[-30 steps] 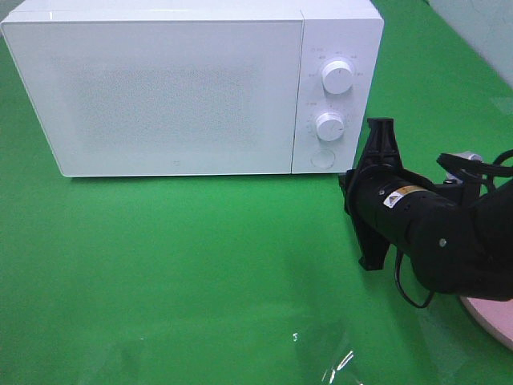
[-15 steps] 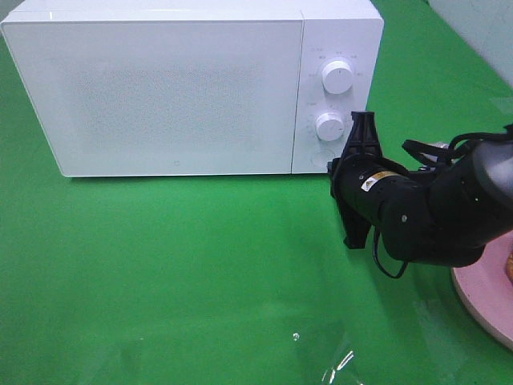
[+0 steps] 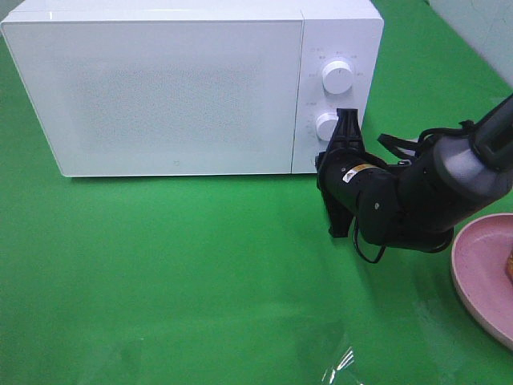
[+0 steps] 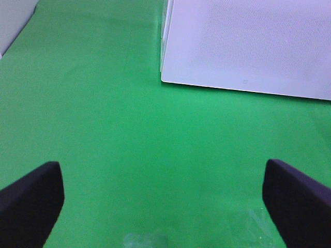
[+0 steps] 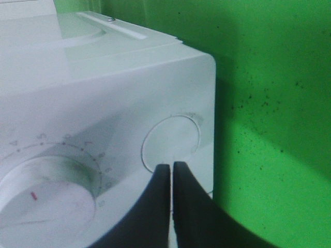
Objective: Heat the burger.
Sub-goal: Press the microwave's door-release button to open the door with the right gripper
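In the high view I see only a brown sliver of the burger [image 3: 510, 265] at the right edge, on the pink plate [image 3: 479, 250]. It is well apart from the right jaws, which are clenched on nothing and point at the microwave [image 3: 160, 88] beside its lower knob [image 3: 323, 125]. The right wrist view shows their tips just before the round button [image 5: 170, 140]; I cannot tell if they touch. The left jaws show only in the left wrist view, released wide above the green worktop [image 4: 129, 129].
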Robot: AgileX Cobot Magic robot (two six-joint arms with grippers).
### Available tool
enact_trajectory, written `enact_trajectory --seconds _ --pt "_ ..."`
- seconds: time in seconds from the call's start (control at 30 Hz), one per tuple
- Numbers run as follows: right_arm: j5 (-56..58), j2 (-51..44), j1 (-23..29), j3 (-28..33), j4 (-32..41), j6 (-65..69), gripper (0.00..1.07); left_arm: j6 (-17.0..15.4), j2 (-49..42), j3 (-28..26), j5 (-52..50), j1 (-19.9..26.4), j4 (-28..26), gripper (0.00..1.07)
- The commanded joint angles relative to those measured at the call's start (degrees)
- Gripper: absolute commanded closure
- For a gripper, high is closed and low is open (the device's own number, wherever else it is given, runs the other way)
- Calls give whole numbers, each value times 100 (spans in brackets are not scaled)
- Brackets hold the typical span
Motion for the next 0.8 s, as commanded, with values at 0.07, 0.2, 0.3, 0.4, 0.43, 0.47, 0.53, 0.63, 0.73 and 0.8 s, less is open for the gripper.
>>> enact_trajectory --seconds 0.07,0.2,0.3,0.4,0.43,0.47,0.53,0.63,0.73,0.8 --pt "-11 74 -69 -120 23 -23 107 -52 -86 0 -40 17 -23 10" --pt "-29 155 -143 -201 -23 -23 107 -52 -86 0 -40 17 -23 10" --pt "-80 160 -212 -201 -17 -46 107 -52 -86 0 -40 17 -23 10" --pt "-80 195 -229 -218 23 -40 107 -52 -86 0 -40 17 -23 10" --pt "-80 195 -229 -218 23 -40 107 -52 -86 0 -40 17 -23 10" --pt "-86 241 -229 -281 -23 -40 107 -52 -86 0 -40 17 -23 10" --pt "-80 258 -229 -315 -29 -40 107 -52 -86 0 -40 17 -23 10" --pt "-86 258 -229 -407 -120 0 107 -52 -86 0 -40 17 -23 10" --pt "-86 258 -229 -441 -126 17 107 -52 -86 0 -40 17 -23 10" --pt "-126 258 -229 -470 -52 17 107 -52 -86 0 -40 17 -23 10"
